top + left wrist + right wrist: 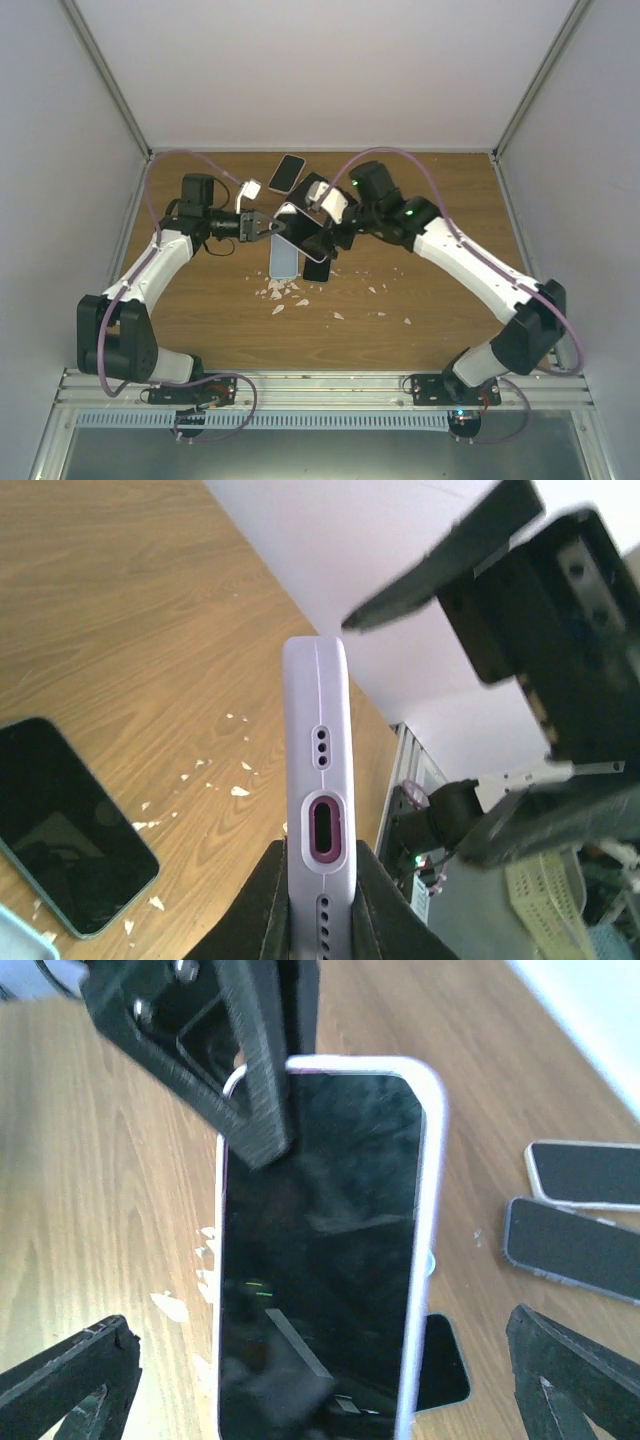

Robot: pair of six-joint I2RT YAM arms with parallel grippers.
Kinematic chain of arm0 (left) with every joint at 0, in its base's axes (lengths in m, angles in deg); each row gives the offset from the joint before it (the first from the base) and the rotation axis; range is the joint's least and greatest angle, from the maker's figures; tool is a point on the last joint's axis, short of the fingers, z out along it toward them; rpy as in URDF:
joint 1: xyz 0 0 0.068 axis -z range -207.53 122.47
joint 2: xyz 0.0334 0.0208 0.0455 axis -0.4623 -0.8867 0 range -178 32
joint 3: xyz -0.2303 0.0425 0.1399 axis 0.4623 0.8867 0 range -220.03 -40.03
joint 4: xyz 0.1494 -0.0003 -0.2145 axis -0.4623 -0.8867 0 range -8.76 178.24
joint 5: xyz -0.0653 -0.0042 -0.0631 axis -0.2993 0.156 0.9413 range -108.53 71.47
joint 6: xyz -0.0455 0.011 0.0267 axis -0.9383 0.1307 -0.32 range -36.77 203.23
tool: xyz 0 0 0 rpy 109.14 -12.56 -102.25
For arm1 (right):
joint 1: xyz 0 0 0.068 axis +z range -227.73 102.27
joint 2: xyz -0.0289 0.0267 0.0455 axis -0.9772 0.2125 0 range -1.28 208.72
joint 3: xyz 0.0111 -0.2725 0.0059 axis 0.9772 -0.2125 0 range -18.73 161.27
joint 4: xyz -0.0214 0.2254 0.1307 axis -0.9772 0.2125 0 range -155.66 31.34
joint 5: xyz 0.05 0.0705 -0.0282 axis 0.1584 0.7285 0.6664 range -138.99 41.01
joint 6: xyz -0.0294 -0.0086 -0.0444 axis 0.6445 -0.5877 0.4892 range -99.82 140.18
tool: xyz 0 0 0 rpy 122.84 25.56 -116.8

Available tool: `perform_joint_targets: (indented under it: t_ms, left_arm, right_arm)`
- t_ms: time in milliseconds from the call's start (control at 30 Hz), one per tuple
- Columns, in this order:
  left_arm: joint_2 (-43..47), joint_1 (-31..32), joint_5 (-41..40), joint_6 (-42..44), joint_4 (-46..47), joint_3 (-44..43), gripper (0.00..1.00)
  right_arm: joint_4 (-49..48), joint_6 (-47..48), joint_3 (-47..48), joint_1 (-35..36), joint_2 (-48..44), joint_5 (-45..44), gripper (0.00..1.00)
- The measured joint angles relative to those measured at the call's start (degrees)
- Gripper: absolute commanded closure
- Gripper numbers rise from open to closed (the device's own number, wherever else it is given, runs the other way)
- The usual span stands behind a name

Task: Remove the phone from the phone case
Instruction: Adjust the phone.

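— Where are your fingers?
— My left gripper (pixel 320 885) is pinched tight on the lilac phone case (pixel 318 770). It has one finger (pixel 275 910) on each flat face, at a corner of the end with the charging port. My right gripper (pixel 320 1385) is spread wide, and its fingertips (pixel 75 1375) stand either side of the case, clear of it.
— And the phone?
— The phone (pixel 320 1240) sits inside the case, screen towards my right wrist camera, with the lilac rim round its edges. From above I see it held in the air between my two arms, over the wooden table (pixel 200 300).
— What lies under it?
— A pale blue phone (pixel 284 258) with a dark phone (pixel 70 820) just beside it, two more phones (pixel 585 1172) farther back, and white crumbs (pixel 280 292) scattered on the wood
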Motion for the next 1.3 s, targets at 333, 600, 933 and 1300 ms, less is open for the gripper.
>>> perform_joint_targets:
  t_ms: [333, 600, 933, 1300]
  left_arm:
    - [4.02, 8.68, -0.66, 17.16, -14.64, -9.66, 1.0]
    - [4.94, 16.83, -5.44, 25.64, -21.35, -11.91, 1.0]
    - [4.07, 19.26, -7.87, 30.08, -25.35, -13.66, 1.0]
    - [3.78, 19.89, -7.54, 31.23, -26.8, -13.84, 1.0]
  right_arm:
    - [6.34, 1.16, 2.05, -6.8, -7.17, 12.85, 0.06]
    - [13.33, 3.56, -0.98, -7.37, -9.07, 19.52, 0.35]
    - [18.45, 5.51, -5.33, -7.45, -10.08, 26.18, 0.67]
    - [18.51, 5.38, -6.67, -7.61, -10.08, 27.28, 0.8]
